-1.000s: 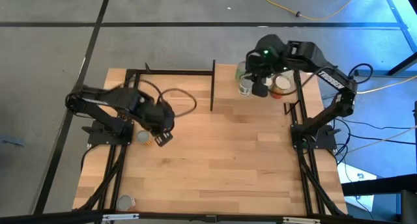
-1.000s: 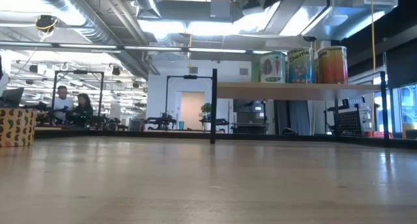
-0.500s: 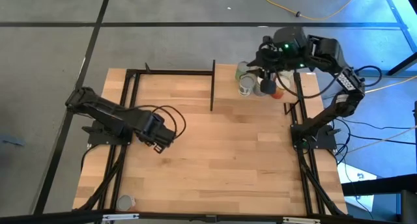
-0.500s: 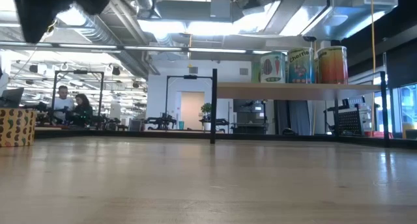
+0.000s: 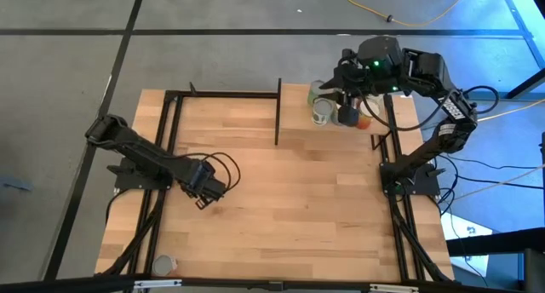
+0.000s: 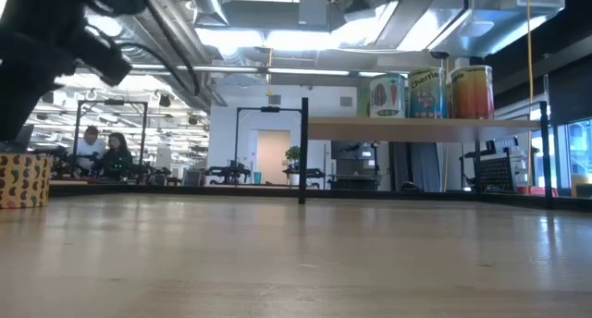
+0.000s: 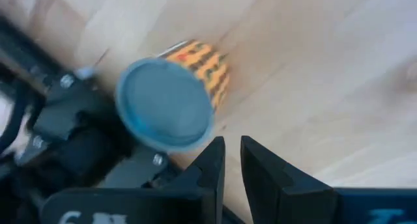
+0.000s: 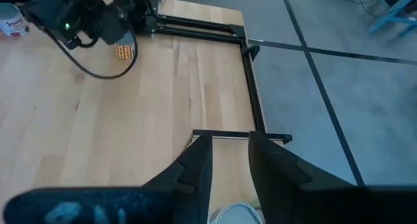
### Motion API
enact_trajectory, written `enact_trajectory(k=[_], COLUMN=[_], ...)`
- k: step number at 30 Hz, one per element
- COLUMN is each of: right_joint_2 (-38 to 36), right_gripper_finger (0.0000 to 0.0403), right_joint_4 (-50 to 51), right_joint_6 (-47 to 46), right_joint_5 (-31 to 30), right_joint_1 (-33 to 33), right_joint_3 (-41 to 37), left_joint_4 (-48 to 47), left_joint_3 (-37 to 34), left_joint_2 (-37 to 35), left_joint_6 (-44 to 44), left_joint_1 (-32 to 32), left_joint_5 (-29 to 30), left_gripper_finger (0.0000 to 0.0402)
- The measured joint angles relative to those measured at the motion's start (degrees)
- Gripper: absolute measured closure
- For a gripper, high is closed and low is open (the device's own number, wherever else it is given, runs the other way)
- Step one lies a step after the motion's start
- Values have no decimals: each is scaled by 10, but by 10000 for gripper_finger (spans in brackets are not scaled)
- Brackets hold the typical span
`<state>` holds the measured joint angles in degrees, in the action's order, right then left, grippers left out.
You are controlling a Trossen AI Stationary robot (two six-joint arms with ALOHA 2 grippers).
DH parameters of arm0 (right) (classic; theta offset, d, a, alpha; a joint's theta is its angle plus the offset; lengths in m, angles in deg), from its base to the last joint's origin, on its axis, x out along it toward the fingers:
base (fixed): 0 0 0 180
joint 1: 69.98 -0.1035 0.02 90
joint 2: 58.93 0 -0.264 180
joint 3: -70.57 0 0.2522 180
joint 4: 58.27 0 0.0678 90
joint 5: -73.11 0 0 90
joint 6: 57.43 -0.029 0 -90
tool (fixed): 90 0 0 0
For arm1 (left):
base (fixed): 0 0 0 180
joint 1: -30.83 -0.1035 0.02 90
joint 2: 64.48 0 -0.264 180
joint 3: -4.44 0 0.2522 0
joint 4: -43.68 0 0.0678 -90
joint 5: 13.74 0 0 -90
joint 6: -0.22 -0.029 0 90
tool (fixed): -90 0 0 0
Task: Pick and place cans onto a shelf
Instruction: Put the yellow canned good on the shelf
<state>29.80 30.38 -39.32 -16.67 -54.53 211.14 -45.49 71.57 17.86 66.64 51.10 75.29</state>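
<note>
Four cans stand on the shelf: a green one, a pale one, a blue-and-red one and an orange one. From above the shelf is at the far right. My right gripper hovers over these cans, slightly open and empty; a pale lid lies below its fingers. My left gripper is low over the tabletop's left side, nearly closed and empty. An orange-and-yellow can with a grey-blue lid stands on its base on the table beside it, and also shows in the right wrist view.
Another can stands near the table's front left corner. A black metal frame bounds the far left of the table, and a black post marks the shelf's left edge. My left arm's cable loops over the table.
My left gripper has gone down and a little toward the table's near edge; its arm now hides the orange-and-yellow can in the high view and shows at the low view's upper left. My right gripper has risen and shifted a little to the side, then stayed still.
</note>
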Motion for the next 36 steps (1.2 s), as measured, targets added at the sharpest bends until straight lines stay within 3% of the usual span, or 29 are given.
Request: enact_trajectory(k=[8,24,36], right_joint_2=[0,0,0], right_gripper_finger=[302,302,302], right_joint_4=[-7,-9,-9], right_joint_6=[-1,-22,-31], right_joint_5=[0,-1,-1], right_joint_1=[0,0,0], right_joint_3=[0,0,0], left_joint_4=[11,21,59], left_joint_3=[-49,-52,-89], left_joint_2=[0,0,0], left_joint_6=[-40,-86,-102], left_joint_1=[-5,-5,-5], left_joint_5=[8,34,16], left_gripper_finger=[360,360,360])
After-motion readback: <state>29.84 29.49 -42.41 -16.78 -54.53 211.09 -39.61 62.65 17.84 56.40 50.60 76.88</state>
